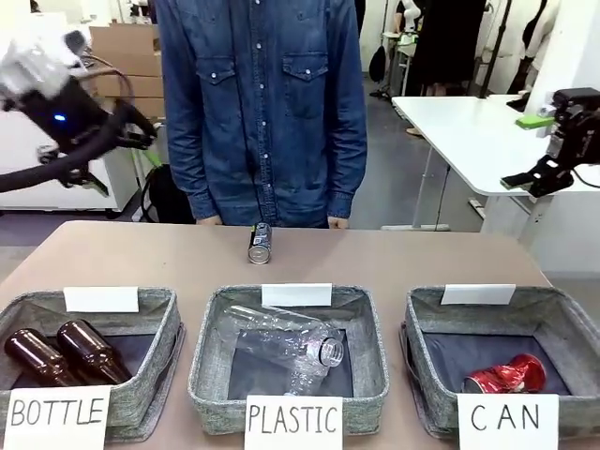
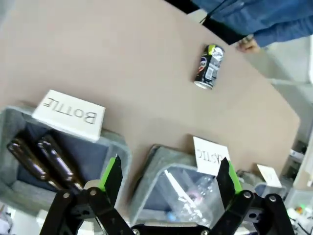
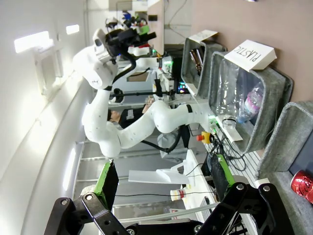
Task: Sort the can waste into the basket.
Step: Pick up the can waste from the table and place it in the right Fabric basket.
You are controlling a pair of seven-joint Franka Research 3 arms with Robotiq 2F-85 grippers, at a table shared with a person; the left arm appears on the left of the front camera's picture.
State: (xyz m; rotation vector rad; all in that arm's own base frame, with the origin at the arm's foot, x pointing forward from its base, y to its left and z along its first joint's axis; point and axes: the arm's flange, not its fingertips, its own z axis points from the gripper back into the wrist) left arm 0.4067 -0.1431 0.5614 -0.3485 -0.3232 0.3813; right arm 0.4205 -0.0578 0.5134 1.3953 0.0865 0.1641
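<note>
A dark can with silver ends lies on its side at the far edge of the table, just in front of the person; it is also in the left wrist view. A crushed red can lies inside the grey basket signed "CAN" at the front right, and its edge shows in the right wrist view. My left gripper hangs open and empty high above the left baskets. My right gripper is raised at the far right, open and empty.
A "BOTTLE" bin at the front left holds two brown glass bottles. The middle "PLASTIC" bin holds clear plastic bottles. The person stands at the far side. Bare tabletop lies between the bins and the dark can.
</note>
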